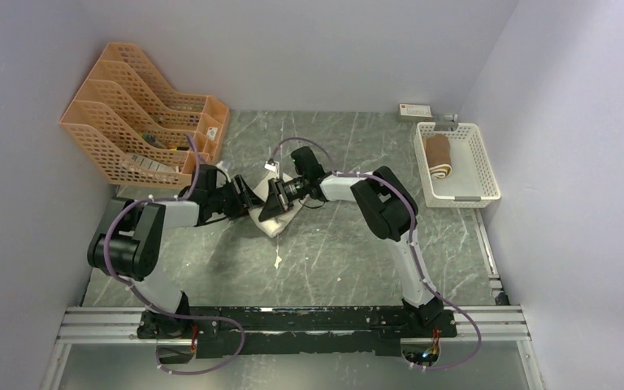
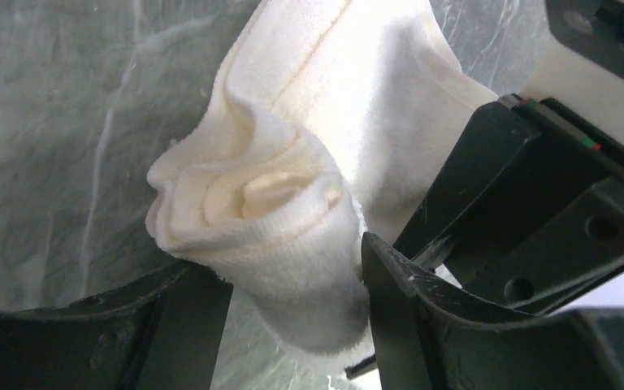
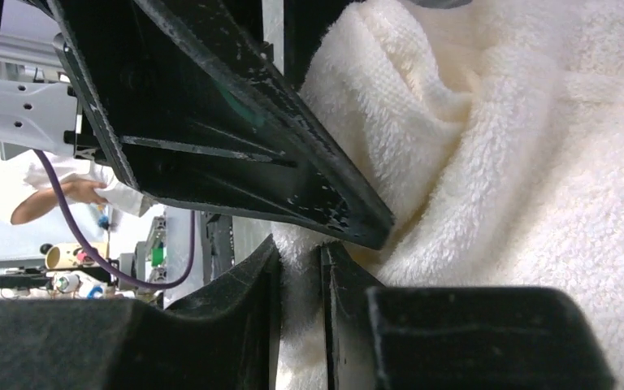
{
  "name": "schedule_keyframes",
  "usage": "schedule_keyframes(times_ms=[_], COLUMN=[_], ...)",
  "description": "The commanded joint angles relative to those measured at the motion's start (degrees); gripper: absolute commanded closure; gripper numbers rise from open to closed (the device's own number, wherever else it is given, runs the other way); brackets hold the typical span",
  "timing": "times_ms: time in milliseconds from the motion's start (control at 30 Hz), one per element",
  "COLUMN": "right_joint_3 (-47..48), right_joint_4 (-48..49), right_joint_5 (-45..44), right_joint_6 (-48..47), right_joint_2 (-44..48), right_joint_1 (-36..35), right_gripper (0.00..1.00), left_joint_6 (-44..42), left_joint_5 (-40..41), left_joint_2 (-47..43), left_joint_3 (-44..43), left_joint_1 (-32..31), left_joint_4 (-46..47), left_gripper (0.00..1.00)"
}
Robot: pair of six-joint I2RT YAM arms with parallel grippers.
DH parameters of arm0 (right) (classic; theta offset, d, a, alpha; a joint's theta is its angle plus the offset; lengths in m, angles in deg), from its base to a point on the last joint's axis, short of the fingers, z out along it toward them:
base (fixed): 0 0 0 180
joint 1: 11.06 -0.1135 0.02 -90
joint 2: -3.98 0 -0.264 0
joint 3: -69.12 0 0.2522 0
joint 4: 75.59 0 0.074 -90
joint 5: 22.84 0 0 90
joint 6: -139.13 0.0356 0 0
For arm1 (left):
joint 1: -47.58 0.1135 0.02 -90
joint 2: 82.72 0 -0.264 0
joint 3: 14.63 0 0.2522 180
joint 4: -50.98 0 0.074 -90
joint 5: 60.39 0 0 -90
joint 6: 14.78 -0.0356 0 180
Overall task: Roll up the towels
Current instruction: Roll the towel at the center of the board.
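Mid-roll on the cream towel (image 2: 292, 211), at centre of the table (image 1: 333, 260), wedged between both arms where the wrists meet nose to nose. Partly wound into a short fat cylinder, spiral end facing the left wrist, long axis running roughly along the left fingers, unrolled tail trailing off on the far side. Left gripper (image 2: 284, 260) spread wide and straddling the roll across its thickness, still closing around it, so judged as not holding the roll yet. Right gripper (image 3: 301, 246) almost pressed together, pinching a thin fold of the same towel in a narrow slit just beside the left finger. Both claws at the thing already; left nearer the roll itself, right on loose cloth next to it. Likely next: more winding toward the tail, with risk of the spiral slackening if either grip slips. Brown towel (image 1: 437, 157) already rolled, lying in the far end of the white basket (image 1: 487, 183) at the right edge, nothing else seen inside. Orange file racks (image 1: 114, 130) at far left, with a few small items too small to name.
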Motion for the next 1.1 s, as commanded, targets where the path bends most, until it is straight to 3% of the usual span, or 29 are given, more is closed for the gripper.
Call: schedule_keyframes(times_ms=[0, 100, 200, 300, 500, 667, 1067], right_joint_3=[0.04, 4.78, 11.56, 14.17, 10.92, 9.40, 12.31], right_joint_4=[-1.96, -15.31, -32.26, -39.79, -41.84, -41.12, -39.21], right_joint_5=[2.01, -5.11, -22.50, -39.07, -59.74, -72.31, -85.16], right_joint_6=[-2.10, -13.02, -23.68, -28.52, -29.71, -24.34, -15.30], right_joint_2=[-0.81, -0.07, 1.09, 3.21, 10.30, 12.92, 9.48], right_joint_1=[-0.46, -0.83, -3.02, -5.49, -11.08, -15.64, -22.81], right_gripper=[0.79, 0.71, 0.52, 0.44, 0.34, 0.33, 0.31], left_joint_6=[-3.18, -4.87, -5.35, -5.79, -6.68, -6.65, -7.32], left_joint_5=[3.83, 5.34, 5.96, 5.97, 5.51, 4.40, 3.04], left_joint_2=[4.42, 5.46, 5.78, 6.28, 7.55, 9.48, 11.94], left_joint_3=[-2.57, -3.37, -3.56, -3.88, -4.75, -5.31, -6.50], left_joint_1=[-1.36, -1.46, -1.41, -1.41, -1.41, -1.41, -1.41], left_joint_4=[-1.70, -3.45, -3.80, -4.15, -5.11, -4.81, -5.59], left_gripper=[0.32, 0.35, 0.37, 0.38, 0.38, 0.39, 0.38])
